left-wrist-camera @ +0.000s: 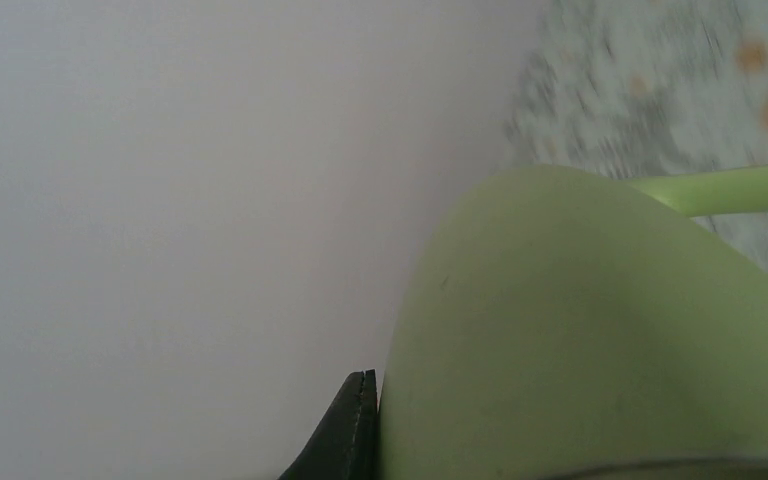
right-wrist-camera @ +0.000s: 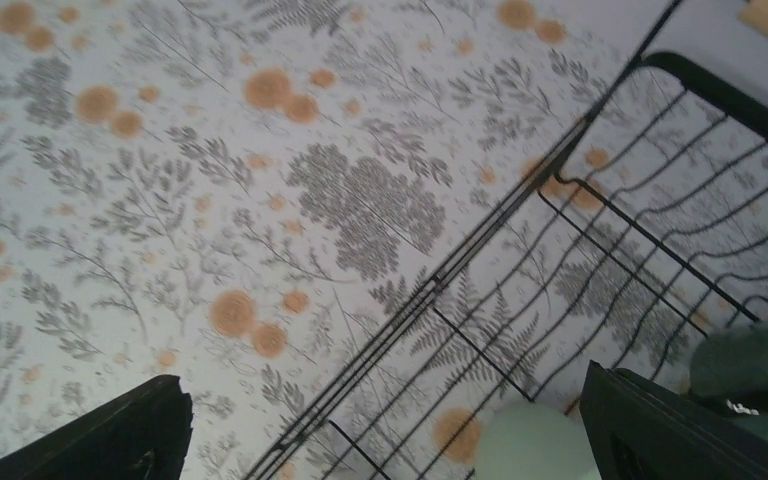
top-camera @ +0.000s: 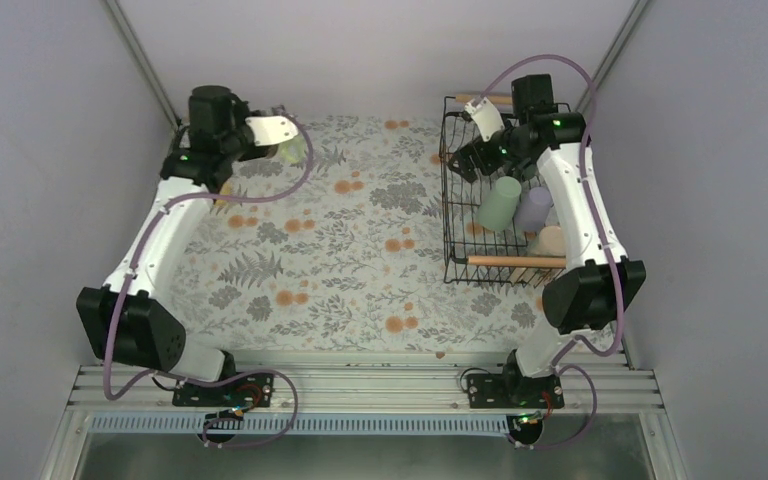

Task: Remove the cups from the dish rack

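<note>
We see the left end effector out at the far left corner of the bench, carrying a yellow-green cup. In the left wrist view one black finger lies flush against the cup's wall. The other finger is hidden behind the cup, so we judge the end effector to be clamped on its wall at the rim, with the handle left free to one side. We take this corner as the drop-off, well apart from the dish rack, so unloaded cups would not crowd the rack. We cannot tell whether the cup touches the cloth yet.

The dish rack stands along the right edge of the bench, toward the far right corner, its near wooden handle lying across the near end. Inside it lie a mint green cup, a lavender cup and a beige cup, close together. The right wrist view also shows a dark green cup.

The right end effector hangs over the rack's left wall with its fingers spread wide and nothing between them. We judge it is lining up for a cup, most likely the mint or dark green one just below.

The cups are plain, and we find no brand, label or readable writing anywhere. A faint white mark on the right finger is too small to read.
</note>
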Robot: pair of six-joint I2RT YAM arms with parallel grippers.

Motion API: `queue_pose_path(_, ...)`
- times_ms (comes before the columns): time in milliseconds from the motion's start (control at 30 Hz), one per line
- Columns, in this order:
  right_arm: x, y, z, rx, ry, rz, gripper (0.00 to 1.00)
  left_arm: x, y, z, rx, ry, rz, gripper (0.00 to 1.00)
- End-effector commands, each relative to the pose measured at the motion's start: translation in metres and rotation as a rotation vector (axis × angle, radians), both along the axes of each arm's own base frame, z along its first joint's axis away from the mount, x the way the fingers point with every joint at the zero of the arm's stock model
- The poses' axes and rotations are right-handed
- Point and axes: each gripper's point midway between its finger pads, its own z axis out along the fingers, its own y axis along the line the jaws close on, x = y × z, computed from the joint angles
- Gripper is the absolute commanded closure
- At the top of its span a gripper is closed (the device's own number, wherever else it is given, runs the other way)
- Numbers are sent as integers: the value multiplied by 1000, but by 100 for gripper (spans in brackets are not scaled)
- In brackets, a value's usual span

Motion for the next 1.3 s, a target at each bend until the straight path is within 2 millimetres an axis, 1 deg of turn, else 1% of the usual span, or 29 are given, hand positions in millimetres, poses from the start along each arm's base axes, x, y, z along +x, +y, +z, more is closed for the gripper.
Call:
queue_pose_path(0,11,-16,-13,-83,-29,-41,0,-34,57,-35,212,246,17,98)
queue_pose_path(133,13,-18,-21,-95,-24,-50,0,-56,114,-68,307,414,83,98)
queue_pose_path(200,13,-21,-23,-104,-27,-56,0,-67,142,-91,334,501,139,98)
queue_pose_path(233,14,-23,-23,-113,-33,-61,0,-74,153,-104,357,543,154,98)
queue_pose_path(300,15,-26,-23,-127,-42,-70,0,-86,170,-124,381,600,184,98)
queue_pose_path(400,16,-27,-21,-130,-45,-75,0,-100,185,-151,409,651,188,98)
queue_pose_path(500,13,-27,-20,-125,-42,-75,0,-112,187,-175,407,706,163,98)
queue_pose_path(633,13,-31,-25,-142,-36,-83,0,-117,189,-201,413,773,157,98)
queue_pose_path(667,8,-32,-14,-142,-61,-86,0,-119,191,-207,419,794,155,98)
queue_pose_path(800,2,-35,-13,-159,-68,-84,0,-124,202,-228,454,867,182,98)
queue_pose_path(900,-5,-37,-12,-165,-72,-81,0,-130,204,-241,458,921,190,98)
queue_pose_path(1000,-10,-38,-8,-166,-86,-81,0,-133,203,-250,458,938,182,98)
queue_pose_path(1133,-14,-41,-3,-173,-96,-83,0,-130,202,-252,455,922,173,98)
queue_pose_path(1267,-16,-42,-3,-181,-93,-84,0,-129,205,-257,459,941,188,98)
